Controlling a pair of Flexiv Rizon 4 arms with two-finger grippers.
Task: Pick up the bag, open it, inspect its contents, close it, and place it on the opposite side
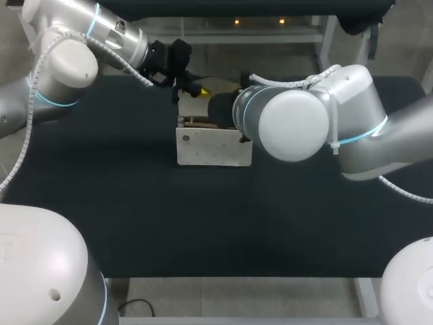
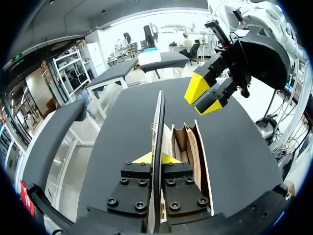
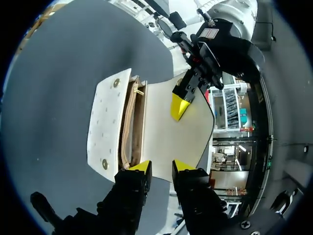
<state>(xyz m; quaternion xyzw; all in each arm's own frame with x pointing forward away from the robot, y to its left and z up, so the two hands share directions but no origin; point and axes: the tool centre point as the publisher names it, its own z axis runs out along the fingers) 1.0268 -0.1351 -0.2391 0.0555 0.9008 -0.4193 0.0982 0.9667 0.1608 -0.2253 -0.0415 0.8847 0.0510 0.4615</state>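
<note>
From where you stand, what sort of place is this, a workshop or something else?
Probably a robot test bench: my left arm and right arm reach over a dark table holding a cream bag, its flap gripped by the left pincer.

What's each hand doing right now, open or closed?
Left hand: closed on the bag flap.
Right hand: open, holding nothing.

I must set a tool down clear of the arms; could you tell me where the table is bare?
The table is bare along its near edge in front of the bag, and left of it. It is crowded behind the bag, where the left gripper holds its flap, and at its right, under the right arm.
</note>
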